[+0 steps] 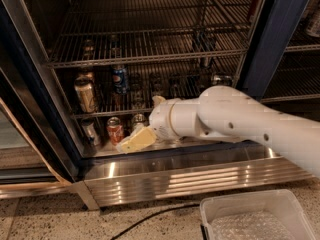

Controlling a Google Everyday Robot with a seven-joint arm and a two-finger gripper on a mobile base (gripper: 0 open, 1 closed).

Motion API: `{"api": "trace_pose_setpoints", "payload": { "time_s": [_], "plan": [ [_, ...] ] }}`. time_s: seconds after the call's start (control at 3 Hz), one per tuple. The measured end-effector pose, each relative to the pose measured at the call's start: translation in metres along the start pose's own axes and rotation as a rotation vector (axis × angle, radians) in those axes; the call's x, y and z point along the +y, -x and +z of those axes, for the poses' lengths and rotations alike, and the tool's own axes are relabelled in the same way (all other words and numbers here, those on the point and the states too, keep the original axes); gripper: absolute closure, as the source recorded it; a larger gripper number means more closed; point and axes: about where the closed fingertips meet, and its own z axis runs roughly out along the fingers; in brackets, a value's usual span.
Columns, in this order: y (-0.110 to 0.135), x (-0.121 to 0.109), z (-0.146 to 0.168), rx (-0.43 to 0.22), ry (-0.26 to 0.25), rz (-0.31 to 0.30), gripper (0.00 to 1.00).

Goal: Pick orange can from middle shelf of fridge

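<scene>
One orange can (85, 95) stands upright at the left end of the middle shelf (176, 91), close behind the shelf's thin front rail and near the left wall of the fridge (272, 39). You see its dull body and silver lid plainly; nothing touches it. Just behind it a darker amber can (87, 76) is partly hidden, and to its right, set further back on the same rack, stands the blue Pepsi can (120, 79). More dim cans sit deeper along that shelf, too dark for you to name.

Below the shelf, on the steel floor of the cabinet, you have a silver can (91, 132), a red can (115, 129) and another pale can (138, 120) in a loose row. The gripper (132, 142) is down at this lower level, under the front rail, its yellowish tip slanting down to the left and lying just in front of the red can, below and to the right of the orange can and apart from it. The gripper is spread open. The white arm (240, 124) reaches in from the right across the lower opening.

Beneath the opening runs the ribbed stainless base panel (200, 176). On the speckled ground in front you see a black cable (150, 216) and a pale plastic bin (250, 204).
</scene>
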Motion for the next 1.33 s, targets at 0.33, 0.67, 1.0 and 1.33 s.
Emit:
{"api": "trace_pose_setpoints", "payload": {
  "time_s": [0.33, 0.67, 1.0, 1.33],
  "plan": [
    [0.006, 0.008, 0.035, -0.043, -0.034, -0.004, 0.00],
    [0.011, 0.009, 0.067, -0.057, -0.114, -0.018, 0.00],
    [0.014, -0.003, 0.096, -0.066, -0.192, -0.027, 0.00],
    [0.029, -0.006, 0.149, -0.137, -0.198, -0.012, 0.00]
  ]
}}
